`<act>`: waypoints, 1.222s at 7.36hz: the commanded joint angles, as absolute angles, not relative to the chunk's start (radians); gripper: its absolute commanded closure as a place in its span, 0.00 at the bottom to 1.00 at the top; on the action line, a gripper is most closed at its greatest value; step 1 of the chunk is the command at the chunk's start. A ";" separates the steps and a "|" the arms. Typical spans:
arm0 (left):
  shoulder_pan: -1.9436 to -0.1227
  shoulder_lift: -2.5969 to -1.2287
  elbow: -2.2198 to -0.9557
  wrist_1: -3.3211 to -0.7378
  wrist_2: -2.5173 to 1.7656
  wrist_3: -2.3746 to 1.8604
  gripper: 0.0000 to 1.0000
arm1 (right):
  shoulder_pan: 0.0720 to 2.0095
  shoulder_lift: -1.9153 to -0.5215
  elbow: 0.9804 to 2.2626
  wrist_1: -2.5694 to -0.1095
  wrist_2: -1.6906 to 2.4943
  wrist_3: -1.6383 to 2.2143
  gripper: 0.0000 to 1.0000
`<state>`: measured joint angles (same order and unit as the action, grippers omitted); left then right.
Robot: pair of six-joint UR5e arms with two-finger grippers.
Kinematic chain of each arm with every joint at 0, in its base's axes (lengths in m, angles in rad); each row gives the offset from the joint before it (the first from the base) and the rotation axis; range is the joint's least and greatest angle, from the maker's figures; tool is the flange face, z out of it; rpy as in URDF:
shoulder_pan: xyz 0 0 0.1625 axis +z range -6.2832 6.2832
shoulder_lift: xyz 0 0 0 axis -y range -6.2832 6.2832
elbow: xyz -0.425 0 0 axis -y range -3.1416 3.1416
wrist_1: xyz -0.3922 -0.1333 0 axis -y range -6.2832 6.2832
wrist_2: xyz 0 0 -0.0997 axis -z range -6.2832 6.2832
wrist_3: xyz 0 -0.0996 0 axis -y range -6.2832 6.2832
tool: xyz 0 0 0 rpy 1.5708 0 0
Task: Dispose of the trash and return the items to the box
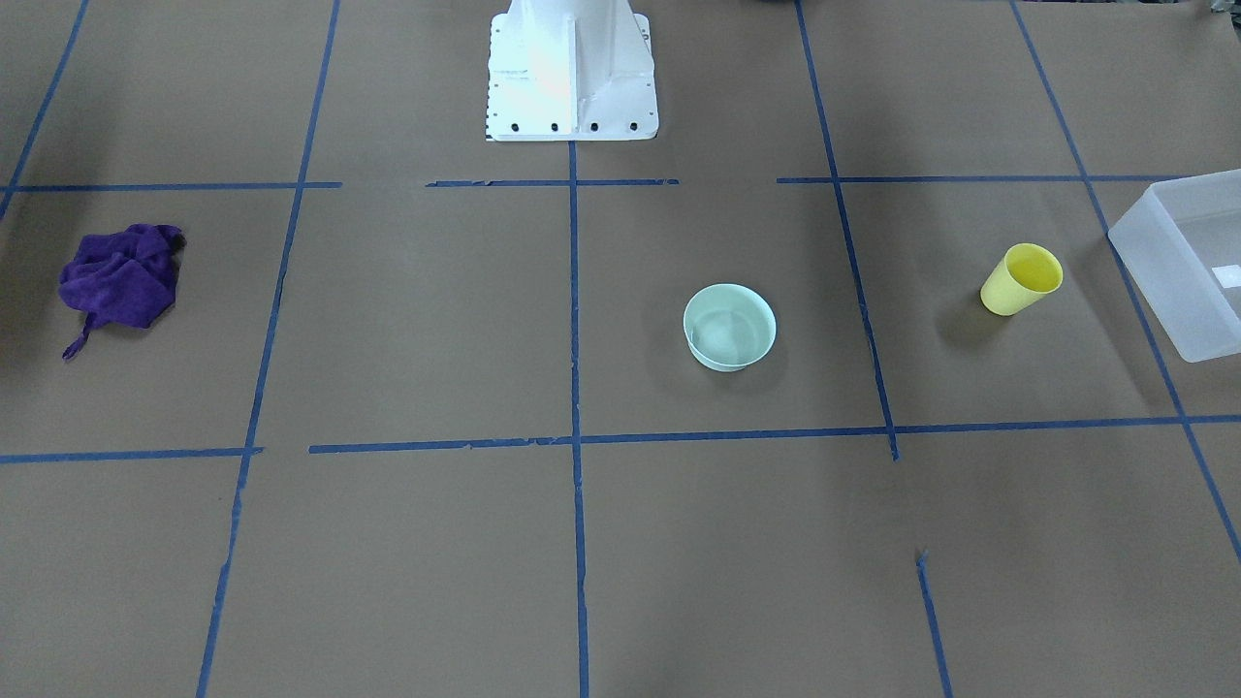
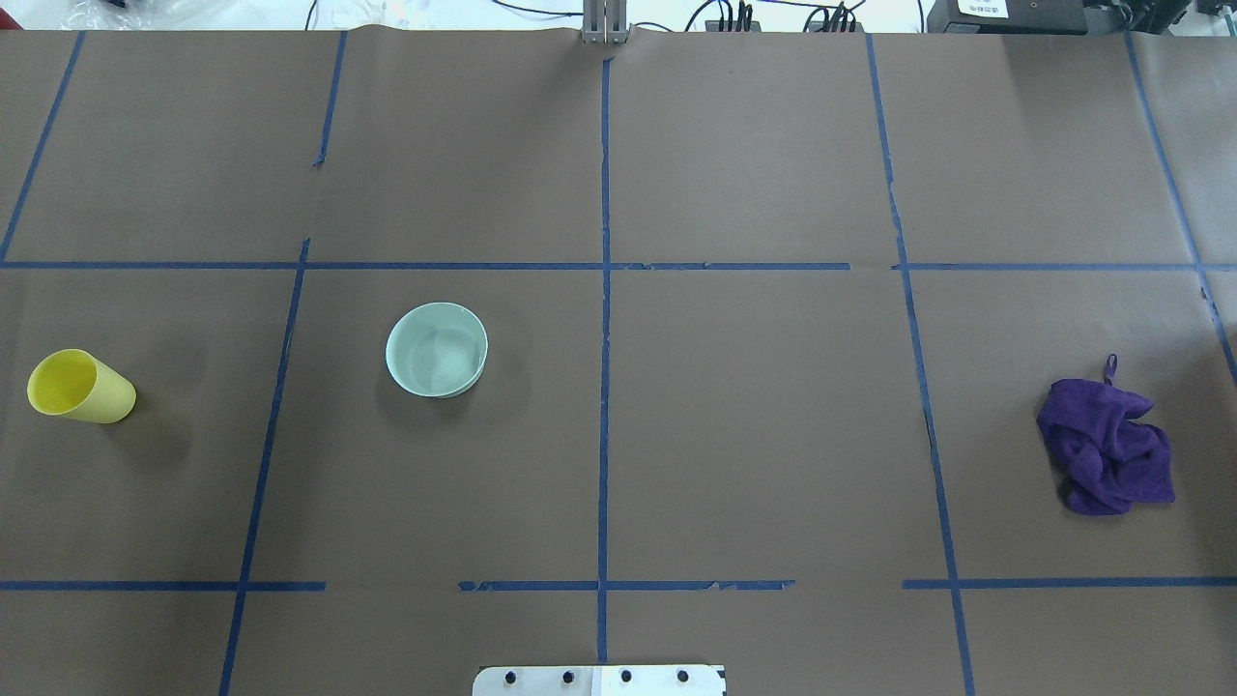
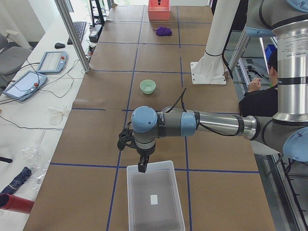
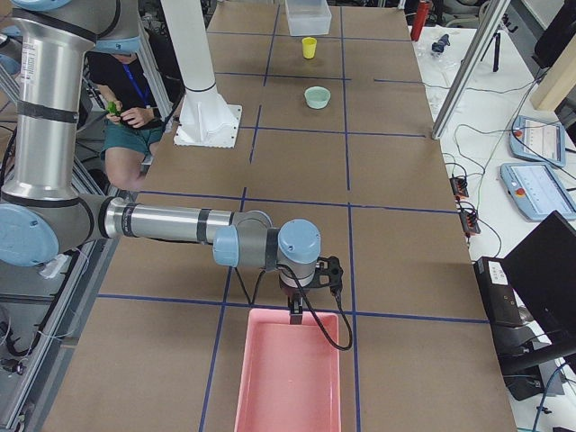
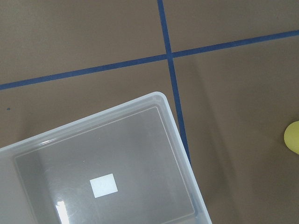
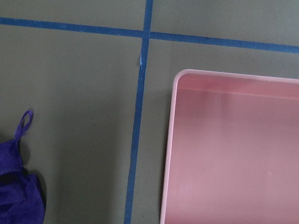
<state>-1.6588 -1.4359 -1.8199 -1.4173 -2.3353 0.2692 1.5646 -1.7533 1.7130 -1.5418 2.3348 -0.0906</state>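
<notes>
The yellow cup [image 1: 1020, 279] stands mouth up on the brown table, apart from the frosted-white box [image 1: 1154, 271] beside it. The cup also shows in the overhead view [image 2: 79, 387] and at the left wrist view's right edge [image 5: 293, 136]. The mint-green bowl [image 1: 729, 327] sits nearer the table's middle [image 2: 437, 349]. The box [image 5: 131, 154] is empty. My left gripper [image 3: 142, 166] hangs above the box's edge [image 3: 129, 202]; I cannot tell whether it is open or shut. My right gripper [image 4: 294, 315] hangs above a pink bin's edge; I cannot tell its state.
A purple rag [image 1: 121, 281] lies crumpled on my right side [image 2: 1107, 449], its edge in the right wrist view [image 6: 16, 196]. An empty pink bin [image 6: 233, 154] sits at the table's right end [image 4: 288, 378]. The white robot base [image 1: 572, 78] stands at the table's robot side.
</notes>
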 commanded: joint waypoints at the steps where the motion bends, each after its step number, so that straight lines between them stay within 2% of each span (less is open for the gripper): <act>1: -1.658 -1.437 -1.836 -1.417 -2.338 0.271 0.00 | 1.565 -1.753 1.715 -1.543 2.338 -0.089 0.00; 3: -1.654 -1.437 -1.836 -1.489 -2.350 0.278 0.00 | 1.565 -1.753 1.715 -1.543 2.339 -0.089 0.00; 6: -1.599 -1.491 -1.839 -1.618 -2.350 0.279 0.00 | 1.565 -1.743 1.807 -1.543 2.361 -0.077 0.00; 8: -1.591 -1.528 -1.804 -1.865 -2.362 0.270 0.00 | 1.565 -1.733 1.893 -1.517 2.359 -0.072 0.00; 9: -1.585 -1.543 -1.774 -1.982 -2.361 0.267 0.00 | 1.565 -1.733 1.894 -1.459 2.364 -0.072 0.00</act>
<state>-1.5922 -1.5242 -1.8024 -1.8291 -2.3593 0.2707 1.5646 -1.7364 1.8704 -1.5121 2.3597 -0.0738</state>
